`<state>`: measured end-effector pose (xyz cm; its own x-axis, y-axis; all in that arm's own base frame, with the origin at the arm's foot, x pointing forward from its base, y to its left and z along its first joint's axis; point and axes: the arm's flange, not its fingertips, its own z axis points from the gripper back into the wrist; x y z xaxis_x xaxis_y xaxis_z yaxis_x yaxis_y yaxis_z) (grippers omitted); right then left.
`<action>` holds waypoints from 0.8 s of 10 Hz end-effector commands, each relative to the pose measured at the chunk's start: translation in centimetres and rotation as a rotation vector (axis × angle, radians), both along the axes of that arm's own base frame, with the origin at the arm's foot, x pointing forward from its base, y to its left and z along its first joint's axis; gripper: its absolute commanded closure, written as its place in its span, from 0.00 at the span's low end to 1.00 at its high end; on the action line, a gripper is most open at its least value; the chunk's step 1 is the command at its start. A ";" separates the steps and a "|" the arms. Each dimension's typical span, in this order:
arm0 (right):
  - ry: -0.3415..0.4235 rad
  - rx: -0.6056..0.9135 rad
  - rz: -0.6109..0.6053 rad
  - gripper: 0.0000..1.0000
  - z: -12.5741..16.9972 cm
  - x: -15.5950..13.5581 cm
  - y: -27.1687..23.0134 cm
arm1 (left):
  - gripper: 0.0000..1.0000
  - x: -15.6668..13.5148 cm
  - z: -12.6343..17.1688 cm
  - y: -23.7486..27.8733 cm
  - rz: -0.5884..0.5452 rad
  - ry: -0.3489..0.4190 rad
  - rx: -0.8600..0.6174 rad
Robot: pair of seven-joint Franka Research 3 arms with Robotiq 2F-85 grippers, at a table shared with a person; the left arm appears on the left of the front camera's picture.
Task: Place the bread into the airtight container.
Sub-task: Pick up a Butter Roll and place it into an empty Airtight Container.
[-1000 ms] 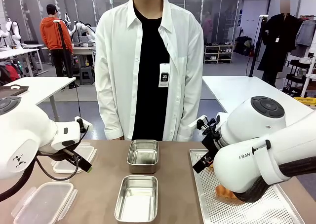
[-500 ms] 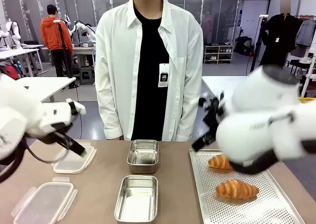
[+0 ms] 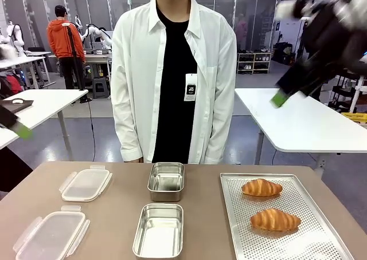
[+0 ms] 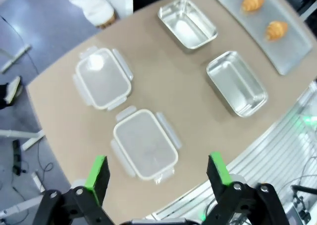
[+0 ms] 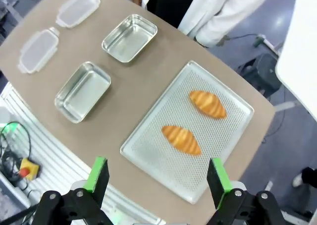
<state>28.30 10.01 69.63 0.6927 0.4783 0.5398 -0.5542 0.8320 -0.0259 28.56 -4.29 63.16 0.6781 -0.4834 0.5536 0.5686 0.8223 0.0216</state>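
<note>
You've got both claws up high, fingers spread apart: left gripper [image 4: 157, 166] over the clear lids [image 4: 144, 143] at left, right gripper [image 5: 156, 169] over the tray [image 5: 148, 145]. Bread's on that tray at right — far croissant [image 3: 261, 187], near croissant [image 3: 275, 220] — w/ the steel containers [image 3: 159, 230] at centre, apart from it.

My left gripper [image 4: 157, 168] hangs above the table [image 4: 163, 88], green-padded fingers [image 4: 97, 173] spread wide with nothing between them. Below, a clear lid [image 4: 144, 143] lies by the near edge, with a second lid [image 4: 102, 78] beyond it. A steel container [image 4: 237, 83] and a farther container [image 4: 187, 25] sit mid-table. A tray [image 4: 296, 47] in the far corner carries one croissant [image 4: 275, 29] and another croissant [image 4: 252, 2]. A person's white sleeve [image 4: 94, 4] meets the far edge.
</note>
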 end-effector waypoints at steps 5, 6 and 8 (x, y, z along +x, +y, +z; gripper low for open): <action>-0.018 0.118 -0.084 0.00 4.7 -5.4 -13.6 | 0.00 -11.9 13.7 6.6 0.057 -0.123 -0.101; -0.022 0.107 -0.088 0.00 4.7 -5.8 -15.0 | 0.00 -12.6 14.8 6.9 0.076 -0.129 -0.104; -0.022 0.111 -0.099 0.00 4.5 -5.8 -16.5 | 0.00 -12.7 15.8 6.8 0.092 -0.138 -0.123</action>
